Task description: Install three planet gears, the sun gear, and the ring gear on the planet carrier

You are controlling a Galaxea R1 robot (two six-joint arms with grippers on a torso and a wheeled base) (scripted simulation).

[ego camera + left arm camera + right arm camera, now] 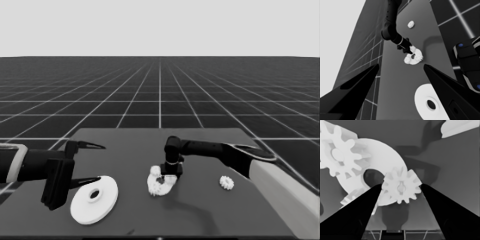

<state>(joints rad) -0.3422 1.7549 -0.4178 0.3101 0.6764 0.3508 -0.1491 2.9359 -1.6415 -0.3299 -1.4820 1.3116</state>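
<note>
The smaller round part [156, 186] lies mid-table with my right gripper [169, 175] straight above it. In the right wrist view that gripper [401, 185] is shut on a small gear [400, 187], both fingers touching its teeth, the gear sitting over the part's rim [382, 157] beside the centre hole. Two more gears rest on the same part, one [338, 155] in full view and one [353, 195] half hidden by a finger. The larger round part [95, 200] lies flat at the front left. My left gripper [102, 163] waits open beside it, not holding it.
A single loose gear [226, 183] lies on the table to the right of the smaller round part, below the right arm's forearm. A white edge [460, 127] shows in one corner of the right wrist view; I cannot tell which part it is.
</note>
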